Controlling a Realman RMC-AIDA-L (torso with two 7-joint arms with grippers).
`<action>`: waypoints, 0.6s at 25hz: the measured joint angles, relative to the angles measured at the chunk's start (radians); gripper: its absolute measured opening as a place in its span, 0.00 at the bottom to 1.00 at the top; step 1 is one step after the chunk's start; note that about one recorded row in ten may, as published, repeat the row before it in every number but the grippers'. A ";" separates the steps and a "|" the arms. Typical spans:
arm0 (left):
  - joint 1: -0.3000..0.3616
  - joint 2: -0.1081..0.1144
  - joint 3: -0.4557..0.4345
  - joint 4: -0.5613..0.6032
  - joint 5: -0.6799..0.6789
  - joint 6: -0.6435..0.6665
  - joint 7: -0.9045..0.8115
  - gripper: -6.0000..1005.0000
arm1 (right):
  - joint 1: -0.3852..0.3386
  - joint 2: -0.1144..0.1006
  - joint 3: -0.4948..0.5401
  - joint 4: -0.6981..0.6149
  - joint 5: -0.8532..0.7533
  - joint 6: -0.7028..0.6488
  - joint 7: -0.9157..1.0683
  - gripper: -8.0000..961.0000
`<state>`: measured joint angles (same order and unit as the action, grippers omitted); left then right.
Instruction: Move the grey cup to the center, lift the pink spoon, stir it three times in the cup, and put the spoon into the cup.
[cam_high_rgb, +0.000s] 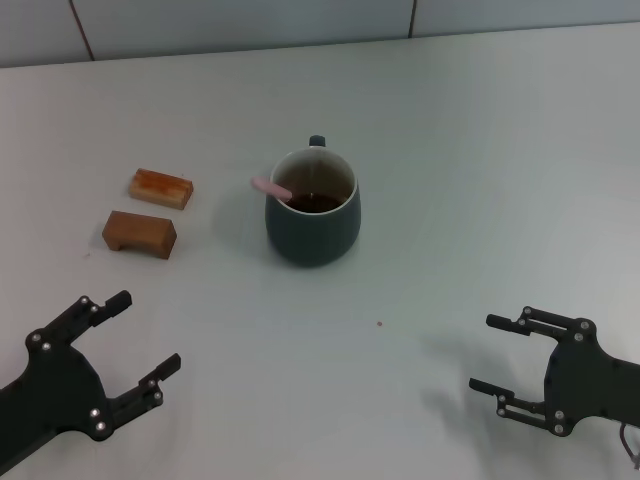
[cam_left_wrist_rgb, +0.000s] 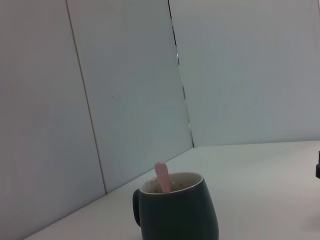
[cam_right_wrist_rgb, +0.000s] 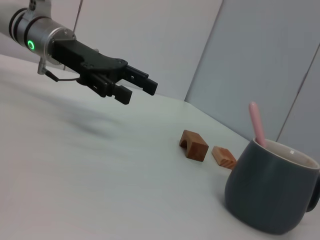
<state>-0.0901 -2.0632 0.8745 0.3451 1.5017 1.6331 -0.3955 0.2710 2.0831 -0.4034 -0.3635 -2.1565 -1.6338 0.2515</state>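
Observation:
The grey cup (cam_high_rgb: 313, 208) stands upright at the middle of the white table (cam_high_rgb: 470, 170), handle turned to the far side, dark liquid inside. The pink spoon (cam_high_rgb: 271, 188) rests in the cup, its pale handle leaning out over the rim toward the robot's left. The cup (cam_left_wrist_rgb: 176, 209) and spoon handle (cam_left_wrist_rgb: 162, 176) also show in the left wrist view, and the cup (cam_right_wrist_rgb: 270, 186) with the spoon (cam_right_wrist_rgb: 257, 123) in the right wrist view. My left gripper (cam_high_rgb: 148, 333) is open near the front left, empty. My right gripper (cam_high_rgb: 482, 353) is open near the front right, empty.
Two small brown wooden blocks (cam_high_rgb: 160, 187) (cam_high_rgb: 139, 233) lie to the left of the cup, between it and the left gripper's side. The right wrist view shows them (cam_right_wrist_rgb: 194, 145) (cam_right_wrist_rgb: 223, 157) and the left gripper (cam_right_wrist_rgb: 134, 87) hovering over the table.

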 joint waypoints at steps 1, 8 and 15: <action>0.000 0.000 0.000 -0.003 0.000 0.000 0.001 0.74 | 0.000 0.000 0.000 0.000 0.000 0.001 0.000 0.70; -0.002 0.000 0.012 -0.018 0.001 -0.001 0.035 0.73 | -0.002 0.000 0.000 0.000 0.000 0.003 0.000 0.70; 0.013 -0.002 0.077 -0.022 0.005 -0.028 0.161 0.73 | -0.003 0.000 0.006 0.000 0.000 0.008 0.000 0.70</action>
<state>-0.0769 -2.0655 0.9517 0.3235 1.5071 1.6055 -0.2345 0.2685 2.0831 -0.3970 -0.3635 -2.1568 -1.6258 0.2515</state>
